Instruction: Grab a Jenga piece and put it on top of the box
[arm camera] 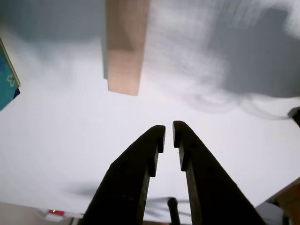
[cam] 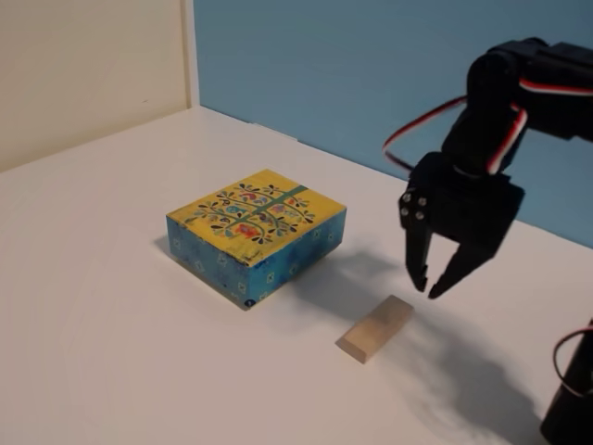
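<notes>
The Jenga piece (cam: 375, 327), a plain light-tan wooden block, lies flat on the white table, right of and in front of the box (cam: 255, 218). The box has a yellow tree-patterned top and blue flowered sides, and nothing lies on it. My gripper (cam: 427, 289) hangs above the table just right of and behind the block, pointing down, with its jaws almost together and empty. In the wrist view the block (arm camera: 125, 47) lies ahead of the fingertips, slightly left of my gripper (arm camera: 168, 131). Only a blue corner of the box (arm camera: 7, 79) shows at the left edge.
The white table (cam: 111, 306) runs back to a cream wall at the left and a blue wall behind. The arm's dark base (cam: 570, 408) with a red cable stands at the lower right corner.
</notes>
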